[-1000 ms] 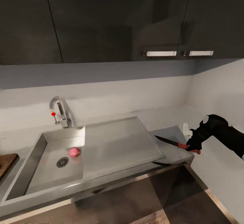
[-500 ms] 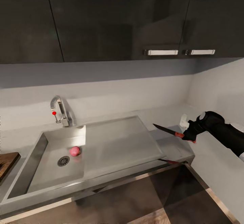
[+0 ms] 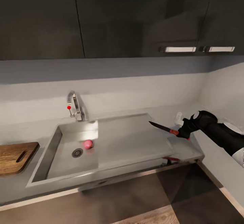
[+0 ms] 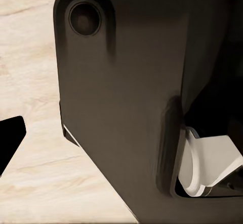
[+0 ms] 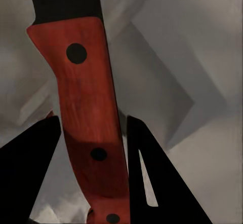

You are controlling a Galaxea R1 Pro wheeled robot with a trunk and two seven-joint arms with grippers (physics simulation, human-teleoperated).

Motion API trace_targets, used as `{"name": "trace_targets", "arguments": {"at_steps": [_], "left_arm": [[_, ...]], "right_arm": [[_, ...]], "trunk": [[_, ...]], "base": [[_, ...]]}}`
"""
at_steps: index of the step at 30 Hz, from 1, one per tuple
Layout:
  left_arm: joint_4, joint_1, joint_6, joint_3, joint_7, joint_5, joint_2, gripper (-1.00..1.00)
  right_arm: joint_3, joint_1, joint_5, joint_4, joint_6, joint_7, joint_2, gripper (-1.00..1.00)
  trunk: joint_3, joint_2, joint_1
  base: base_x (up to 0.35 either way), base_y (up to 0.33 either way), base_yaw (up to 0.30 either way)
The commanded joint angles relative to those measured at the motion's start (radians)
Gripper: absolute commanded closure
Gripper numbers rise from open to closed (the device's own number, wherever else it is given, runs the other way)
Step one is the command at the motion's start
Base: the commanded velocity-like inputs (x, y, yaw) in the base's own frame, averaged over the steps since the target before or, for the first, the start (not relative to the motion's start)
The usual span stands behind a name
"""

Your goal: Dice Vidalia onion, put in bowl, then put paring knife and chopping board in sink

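My right gripper (image 3: 183, 133) is shut on the paring knife (image 3: 165, 128), held above the right end of the sink's drainboard (image 3: 135, 137) with its dark blade pointing left. In the right wrist view the orange-red handle (image 5: 81, 82) sits between the two dark fingers (image 5: 35, 168). The pink onion (image 3: 88, 144) lies in the sink basin (image 3: 64, 164) beside the round drain. The chopping board (image 3: 13, 158) lies on the countertop (image 3: 20, 186) left of the sink. The bowl is out of view. A dark tip (image 4: 9, 139) at the edge of the left wrist view may be a finger.
The chrome tap (image 3: 75, 105) with its red knob stands behind the basin. Dark wall cabinets (image 3: 118, 17) hang above. A small white piece is part of my right arm, at its wrist. The left wrist view holds a dark robot panel (image 4: 121, 97) over light wood floor (image 4: 30, 82).
The right gripper still holds the knife and has moved it a little left toward the drainboard. The camera has swung left, bringing the chopping board into view.
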Motion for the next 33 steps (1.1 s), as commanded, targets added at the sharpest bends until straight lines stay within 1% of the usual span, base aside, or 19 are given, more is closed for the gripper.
{"name": "trace_targets", "arguments": {"at_steps": [1,5,10,16,21,22,24,27,30,31,33], "left_arm": [[-0.001,0.0,-0.001,0.001,0.0,0.001,0.0,-1.0],[-0.001,0.0,-0.001,0.001,0.0,0.0,0.0,-1.0],[-0.001,0.0,-0.001,0.001,0.0,0.001,0.0,-1.0],[-0.001,0.0,-0.001,0.001,0.0,0.001,0.0,-1.0],[-0.001,0.0,-0.001,0.001,0.0,0.001,0.001,-1.0],[-0.001,0.0,-0.001,0.001,0.0,0.001,0.007,-1.0],[-0.001,0.0,-0.001,0.001,0.001,0.001,0.009,-1.0],[0.0,0.0,-0.001,0.001,0.001,0.001,0.01,-1.0],[0.0,0.0,-0.001,0.001,0.001,0.001,0.012,-1.0],[0.0,0.0,-0.001,0.001,0.002,0.001,0.012,-1.0],[0.0,0.0,-0.001,0.001,0.002,0.001,0.012,-1.0]], "right_arm": [[0.003,-0.001,0.008,-0.002,0.003,0.005,0.002,1.0],[0.004,-0.001,0.008,-0.002,0.019,0.003,0.021,1.0],[0.004,-0.001,0.008,-0.011,0.027,0.003,0.037,1.0],[0.003,-0.001,0.008,-0.016,0.028,0.003,0.039,1.0],[0.002,-0.001,0.008,-0.016,0.027,0.003,0.039,1.0],[0.001,-0.001,0.008,-0.016,0.028,0.002,0.039,1.0],[-0.001,-0.001,0.008,-0.016,0.028,0.001,0.039,1.0],[-0.021,-0.002,0.008,-0.016,0.028,0.001,0.039,1.0],[-0.054,-0.002,0.008,-0.016,0.028,0.001,0.039,1.0],[-0.078,-0.001,0.009,-0.016,0.028,0.001,0.039,1.0],[-0.086,-0.001,0.009,-0.016,0.028,0.001,0.039,1.0]], "trunk": [[-0.002,-0.001,0.0],[-0.008,-0.001,0.0],[-0.014,-0.001,0.0],[-0.022,-0.001,0.0],[-0.027,-0.001,0.0],[-0.027,-0.001,0.0],[-0.028,-0.001,0.0],[-0.028,-0.001,0.0],[-0.028,-0.001,0.0],[-0.028,-0.001,0.0],[-0.028,-0.001,0.0]], "base": [[-0.152,0.144,0.176],[-0.091,0.057,0.176],[-0.014,0.006,0.177],[-0.001,0.026,0.177],[0.0,0.263,0.136],[-0.068,0.313,0.018],[-0.139,0.302,0.009],[-0.195,0.286,0.004],[-0.221,0.278,0.001],[-0.231,0.274,0.0],[-0.232,0.273,0.0]]}}
